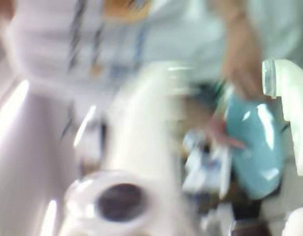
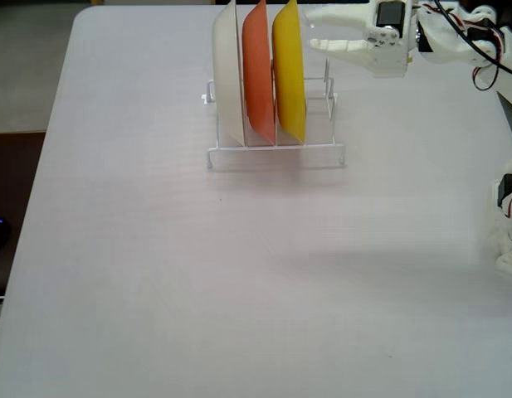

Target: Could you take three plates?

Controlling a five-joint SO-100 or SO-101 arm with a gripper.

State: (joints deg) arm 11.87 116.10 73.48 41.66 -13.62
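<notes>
White counter (image 2: 156, 274) carried a wire rack (image 2: 276, 153) with cream plate (image 2: 229, 79), orange plate (image 2: 257, 70) and yellow plate (image 2: 289, 70) standing upright. End effector (image 2: 318, 29) hovered beside yellow, spread and empty; no blue plate was in the fixed view, so one seemed taken.

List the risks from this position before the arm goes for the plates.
The yellow plate, orange plate and cream plate stand close together on edge in the wire rack; gripping one may tip its neighbours. The open gripper approaches from the right, so it may shove the light rack. The wrist view is blurred, making alignment uncertain.
</notes>
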